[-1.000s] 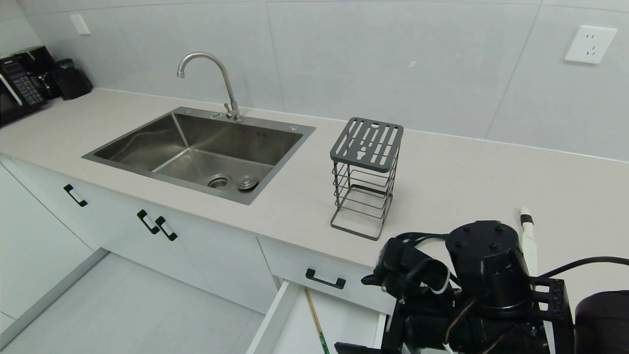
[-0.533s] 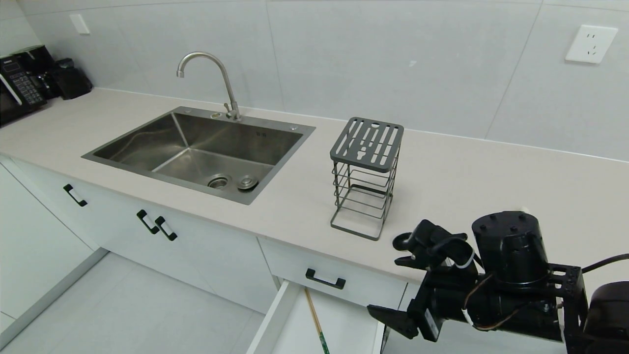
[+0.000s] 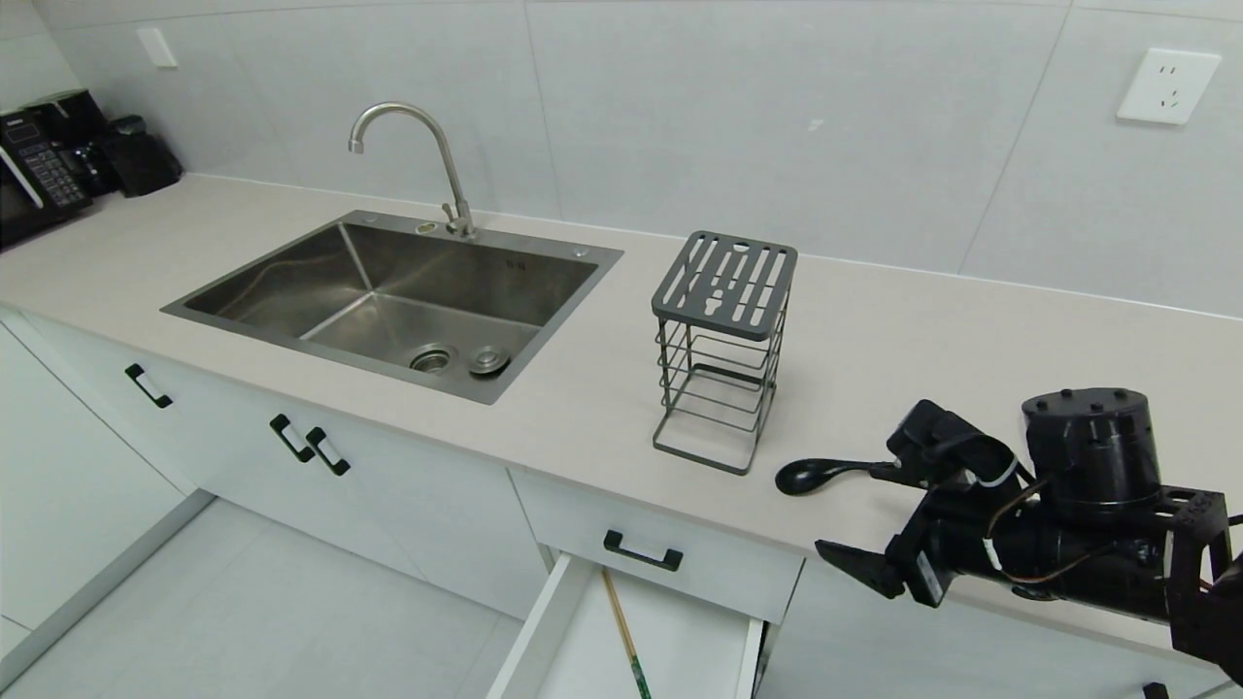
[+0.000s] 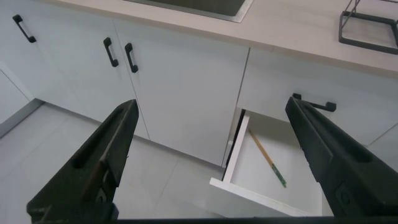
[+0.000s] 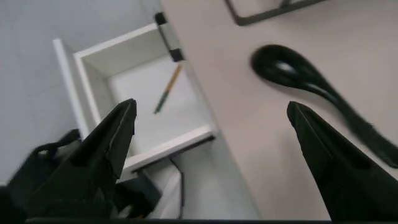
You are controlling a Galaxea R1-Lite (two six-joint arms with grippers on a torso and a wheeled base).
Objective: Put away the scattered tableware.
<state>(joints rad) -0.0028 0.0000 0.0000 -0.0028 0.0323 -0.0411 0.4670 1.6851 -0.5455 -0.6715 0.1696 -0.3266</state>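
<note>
— What takes up most of the scene?
— The pale tabletop (image 3: 583,408), running along the tiled wall. The steel sink (image 3: 456,272) is sunk into it on the left.

— And below it?
— White cabinets, with one drawer (image 3: 680,641) pulled open under the front edge, below the wire rack (image 3: 723,349). The rack stands upright on the tabletop, to the right of the sink.

— How are the arms placed?
— The right pincer (image 3: 864,505) hangs at the front edge of the tabletop, right of the rack, with its jaws spread wide and nothing held. The left pincer (image 4: 208,109) is held higher than the tabletop, facing the open drawer; its jaws are also wide apart and empty.

— Where is the tableware?
— A black spoon (image 3: 806,476) lies flat on the tabletop near the front edge, just right of the rack's foot. Its bowl points toward the rack. The handle end runs under one right finger (image 5: 336,174); whether they touch, I cannot tell.

— Anything smaller?
— A wooden chopstick (image 3: 621,621) with a green tip lies on the drawer floor, near its left wall.
</note>
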